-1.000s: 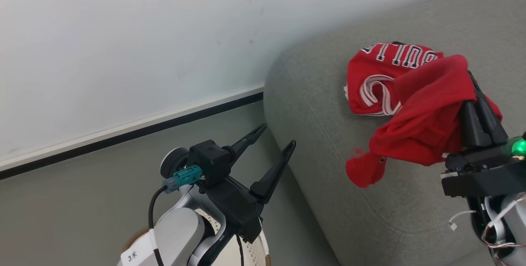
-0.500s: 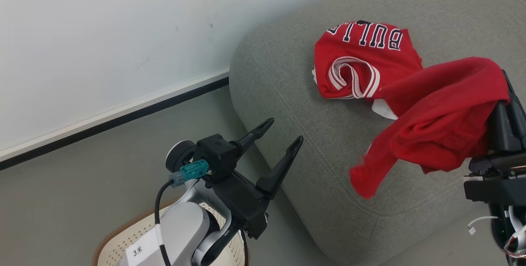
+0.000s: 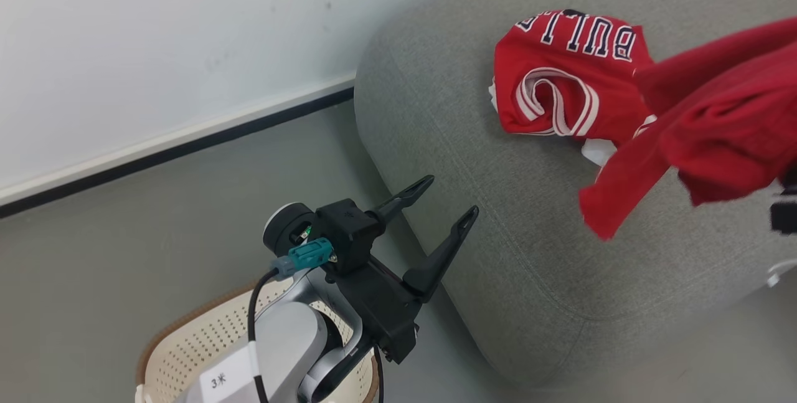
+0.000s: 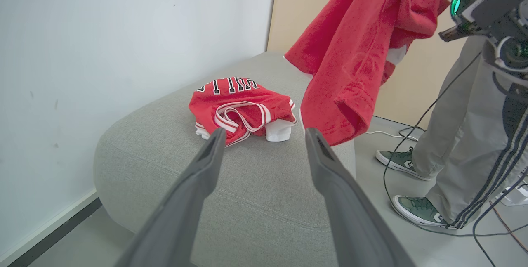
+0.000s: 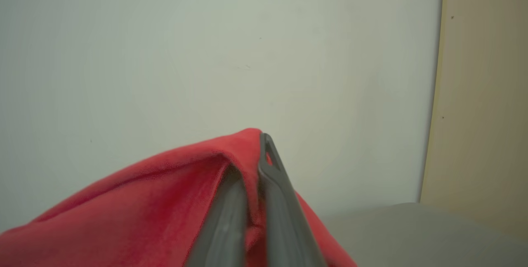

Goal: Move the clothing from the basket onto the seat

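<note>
A red jersey lettered "BULLS" [image 3: 566, 73] [image 4: 241, 106] lies crumpled on the grey seat [image 3: 467, 141] [image 4: 165, 135], its striped trim and white lining showing. A second, plain red garment [image 3: 703, 135] [image 4: 359, 52] hangs in the air over the seat's right part, its hem clear of the cushion. My right gripper [image 5: 251, 151] is shut on its top fold. My left gripper [image 3: 451, 195] [image 4: 265, 133] is open and holds nothing, just off the seat's near corner and above the cream basket [image 3: 187, 328]. My forearm hides most of the basket's inside.
A white wall with a black baseboard [image 3: 187, 147] runs behind the seat over grey floor. A person's legs in grey striped trousers [image 4: 462, 143] and green sneakers stand past the seat's far side, with cables [image 4: 412, 135] on the floor there. A beige panel [image 4: 297, 7] is behind.
The head camera has shifted. My right gripper has lifted the plain red garment higher and further right, so it hangs freer above the seat. The left gripper stays open.
</note>
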Robot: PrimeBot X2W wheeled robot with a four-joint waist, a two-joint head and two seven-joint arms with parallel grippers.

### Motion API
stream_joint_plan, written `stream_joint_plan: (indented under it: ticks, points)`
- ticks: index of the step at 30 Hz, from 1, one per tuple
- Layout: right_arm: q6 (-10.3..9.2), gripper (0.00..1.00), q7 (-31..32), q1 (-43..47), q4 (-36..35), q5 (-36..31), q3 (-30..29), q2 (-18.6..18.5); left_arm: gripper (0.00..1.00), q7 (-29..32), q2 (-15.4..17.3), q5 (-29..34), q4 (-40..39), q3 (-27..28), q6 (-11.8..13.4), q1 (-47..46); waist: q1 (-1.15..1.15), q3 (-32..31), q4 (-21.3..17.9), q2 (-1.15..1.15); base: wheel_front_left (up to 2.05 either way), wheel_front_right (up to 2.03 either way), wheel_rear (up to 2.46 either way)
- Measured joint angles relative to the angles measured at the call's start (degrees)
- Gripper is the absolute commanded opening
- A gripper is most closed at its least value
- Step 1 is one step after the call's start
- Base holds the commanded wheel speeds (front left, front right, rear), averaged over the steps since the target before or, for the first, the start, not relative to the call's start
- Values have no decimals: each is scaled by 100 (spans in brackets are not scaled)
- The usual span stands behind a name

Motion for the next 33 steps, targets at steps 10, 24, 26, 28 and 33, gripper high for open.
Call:
stream_joint_plan:
  ticks: [10,24,26,28,33]
  points:
    - [254,0,191,-1462,1336,121,-294,-421,100,232,185,163,-385,-41,-1,-199,0,540,201,1,0,0,0]
    - [189,0,354,-3363,3368,-21,-346,-521,100,454,514,250,-726,75,-58,-688,1,1560,520,1,0,0,0]
    - [190,0,356,-3444,3659,-73,-264,-519,100,492,531,250,-727,79,-59,-732,1,1665,565,1,0,0,0]
    - [213,0,380,-3463,3982,-89,-147,-504,100,497,534,250,-726,78,-60,-748,2,1752,615,1,0,0,0]
    - [299,0,516,-3435,4700,-65,120,-204,100,493,580,249,-651,134,-110,-823,2,1880,759,1,0,0,0]
